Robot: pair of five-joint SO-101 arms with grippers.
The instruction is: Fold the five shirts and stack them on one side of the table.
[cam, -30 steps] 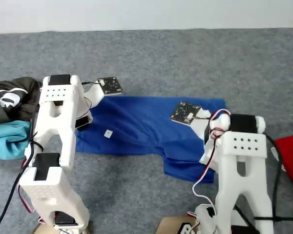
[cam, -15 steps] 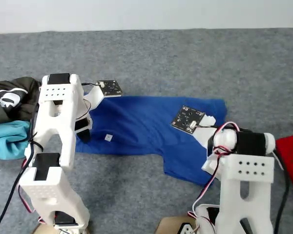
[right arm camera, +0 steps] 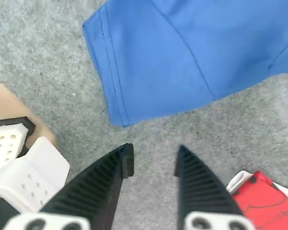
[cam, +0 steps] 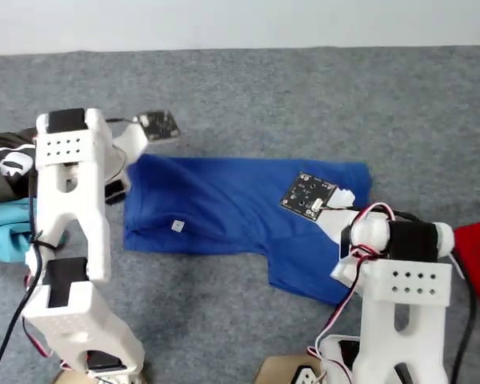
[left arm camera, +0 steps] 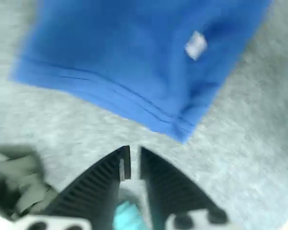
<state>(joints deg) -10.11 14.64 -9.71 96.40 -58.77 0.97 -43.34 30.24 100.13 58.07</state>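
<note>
Pulling back off blue shirt (cam: 224,200), left claw (left arm camera: 130,163) (tips together, empty); right claw (right arm camera: 153,165) apart, barely moved.

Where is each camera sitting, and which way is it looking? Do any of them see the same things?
High view: fixed above the table, looking down at the blue shirt; both white arms show, the left arm and the right arm.
Left wrist view: on the left arm's wrist, looking down past the shut left gripper at a corner of the blue shirt.
Right wrist view: on the right arm's wrist, looking down past the open right gripper at the blue shirt's hemmed edge and a red shirt.
Shared: all three see the blue shirt.
</note>
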